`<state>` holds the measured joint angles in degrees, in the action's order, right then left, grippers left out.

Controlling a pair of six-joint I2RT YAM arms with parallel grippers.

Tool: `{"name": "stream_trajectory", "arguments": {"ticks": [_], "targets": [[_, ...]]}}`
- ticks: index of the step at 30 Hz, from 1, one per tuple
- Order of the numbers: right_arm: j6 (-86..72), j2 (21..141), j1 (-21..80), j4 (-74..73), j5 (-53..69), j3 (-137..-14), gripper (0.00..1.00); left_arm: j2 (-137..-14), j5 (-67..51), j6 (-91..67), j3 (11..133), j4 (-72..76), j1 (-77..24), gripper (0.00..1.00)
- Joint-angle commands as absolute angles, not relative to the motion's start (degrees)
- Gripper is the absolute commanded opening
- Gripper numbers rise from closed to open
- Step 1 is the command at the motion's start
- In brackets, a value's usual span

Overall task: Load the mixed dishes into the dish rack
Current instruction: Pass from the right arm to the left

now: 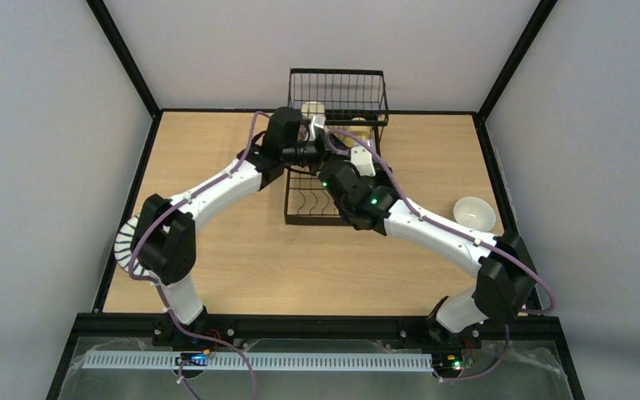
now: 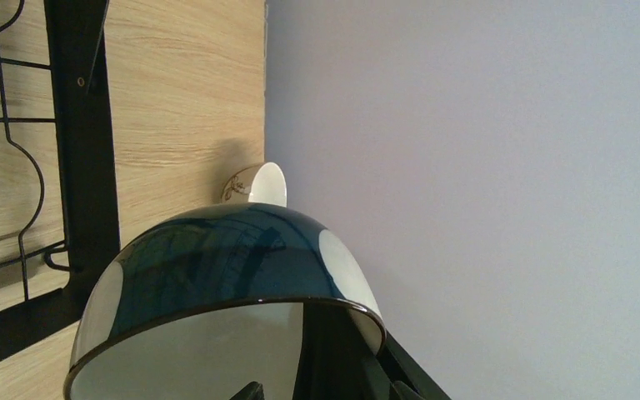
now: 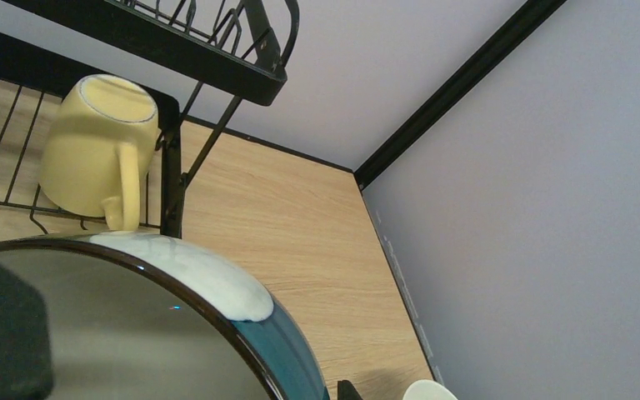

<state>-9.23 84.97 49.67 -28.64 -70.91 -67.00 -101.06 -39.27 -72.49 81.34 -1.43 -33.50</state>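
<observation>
The blue-outside white bowl hangs over the dish rack, hidden under both wrists in the top view. My right gripper is shut on its rim, with one fingertip showing outside the wall. My left gripper is open, its tips apart just below the bowl's rim. The two grippers meet over the rack's lower level, left and right. A yellow mug lies on the lower wires. A beige mug sits beside it.
A cream bowl stands on the table at the right and also shows in the left wrist view. A white plate with dark stripes lies at the left edge, partly under the left arm. The rack's upper basket overhangs the mug.
</observation>
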Motion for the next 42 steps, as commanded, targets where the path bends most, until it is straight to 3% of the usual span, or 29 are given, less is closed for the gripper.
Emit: {"name": "stream_trajectory", "arguments": {"ticks": [1,22,26,29,30,42], "targets": [[-9.32,84.29,50.61,-27.25,-74.73,-67.94,0.00,-102.15,-38.67,-74.07,80.60,-0.62,-33.95,0.85],[-11.03,87.67,54.98,-30.25,-78.92,-68.30,0.00,-108.35,-38.48,-74.26,84.46,-1.87,-34.93,0.89],[-23.21,91.76,56.29,-43.11,-82.95,-71.43,0.00,-109.16,-38.93,-73.58,85.72,-2.66,-35.22,0.87],[-51.84,99.97,57.87,-72.95,-88.31,-79.38,0.00,-109.87,-39.79,-73.43,86.11,-2.44,-35.71,0.84],[-53.30,103.11,57.98,-77.10,-89.05,-80.17,0.00,-110.06,-40.14,-73.47,86.13,-2.36,-35.87,0.84],[-53.71,105.05,58.06,-77.29,-88.49,-83.93,0.00,-109.99,-41.36,-70.39,85.63,-4.75,-36.14,0.80]]}}
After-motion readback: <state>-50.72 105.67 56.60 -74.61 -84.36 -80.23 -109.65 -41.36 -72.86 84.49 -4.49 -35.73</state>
